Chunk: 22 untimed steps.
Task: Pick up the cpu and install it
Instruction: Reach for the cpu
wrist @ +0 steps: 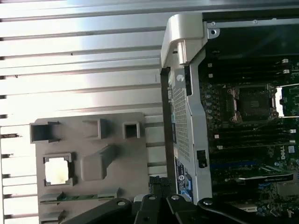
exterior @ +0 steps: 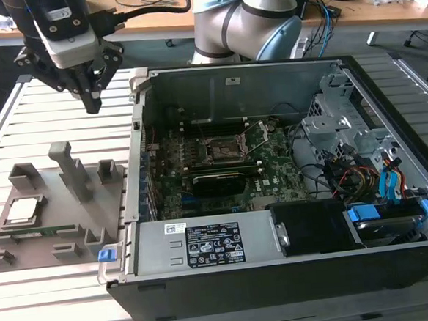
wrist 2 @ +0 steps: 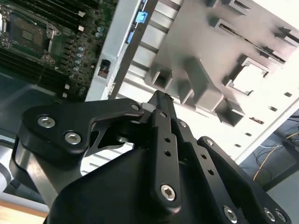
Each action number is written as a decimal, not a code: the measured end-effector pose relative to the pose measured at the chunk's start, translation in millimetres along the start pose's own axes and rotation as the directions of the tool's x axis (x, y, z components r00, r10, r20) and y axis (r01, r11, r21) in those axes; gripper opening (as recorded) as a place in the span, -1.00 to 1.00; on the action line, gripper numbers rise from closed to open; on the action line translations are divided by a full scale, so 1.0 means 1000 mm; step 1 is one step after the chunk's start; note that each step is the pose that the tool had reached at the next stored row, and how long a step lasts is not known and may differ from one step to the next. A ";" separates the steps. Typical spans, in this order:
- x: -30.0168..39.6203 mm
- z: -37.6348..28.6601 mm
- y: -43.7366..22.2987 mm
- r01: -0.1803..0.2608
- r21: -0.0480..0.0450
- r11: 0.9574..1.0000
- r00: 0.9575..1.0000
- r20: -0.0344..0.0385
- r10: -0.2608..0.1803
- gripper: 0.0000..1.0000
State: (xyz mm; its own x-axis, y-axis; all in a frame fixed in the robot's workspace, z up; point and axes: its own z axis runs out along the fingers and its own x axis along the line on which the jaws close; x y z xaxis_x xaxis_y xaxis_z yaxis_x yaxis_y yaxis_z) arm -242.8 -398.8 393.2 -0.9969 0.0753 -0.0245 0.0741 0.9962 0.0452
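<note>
My gripper (exterior: pixel 92 104) hangs in the air, pointing down. My fingers (wrist 2: pixel 161 109) are pressed together at the tips with nothing between them, so I'm empty. The cpu (exterior: pixel 23 210) is well below my tips and off to the side away from the computer case (exterior: pixel 245 283). It lies flat in its square pocket on the grey fixture plate (exterior: pixel 60 215), pale top up, untouched. The first wrist view shows it square in the pocket (wrist: pixel 57 169); the second wrist view has it washed out bright (wrist 2: pixel 250 77). The tall upright block (exterior: pixel 71 170) stands between my tips and the cpu, nearer to me. The socket (exterior: pixel 224 151) is on my other side inside the case, frame looks open, nothing seated in it.

Step in hand, as I judge it: getting to the cpu for the pick. To do it well:
- spread my fingers wider than the chip while I'm high
- clear the tall block rather than brushing it
- centre over the pocket and line my pads up with two opposite chip edges
- come straight down and grip the edges only
- keep the squeeze light and lift level, since a tilt could jam it on the pocket walls
</note>
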 end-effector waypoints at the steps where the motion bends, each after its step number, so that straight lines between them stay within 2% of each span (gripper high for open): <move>1: 0.0054 -0.0002 -0.0004 0.000 0.000 1.000 1.000 0.000 0.000 -0.79; 3: 0.0144 -0.0004 -0.0011 0.000 0.000 1.000 1.000 0.000 0.000 -0.79; 5: 0.0200 -0.0005 -0.0015 0.000 0.000 1.000 1.000 0.000 0.000 -0.79; 7: 0.0325 -0.0009 -0.0024 0.000 0.000 1.000 1.000 0.000 0.000 -0.79; 9: 0.0414 -0.0011 -0.0031 0.000 0.000 1.000 1.000 0.000 0.000 -0.79; 13: 0.0637 -0.0017 -0.0048 0.000 0.000 1.000 1.000 0.000 0.000 -0.79; 18: 0.0813 -0.0022 -0.0061 0.000 0.000 1.000 1.000 0.000 0.000 -0.79; 19: 0.0876 -0.0023 -0.0065 0.000 0.000 1.000 1.000 0.000 0.000 -0.79; 22: 0.1007 -0.0027 -0.0075 0.000 0.000 1.000 1.000 0.000 0.000 -0.79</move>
State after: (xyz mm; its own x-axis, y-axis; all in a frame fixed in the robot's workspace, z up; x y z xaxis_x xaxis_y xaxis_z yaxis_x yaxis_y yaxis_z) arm -343.8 -398.9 393.1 -0.9969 0.0753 -0.0244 0.0741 0.9962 0.0451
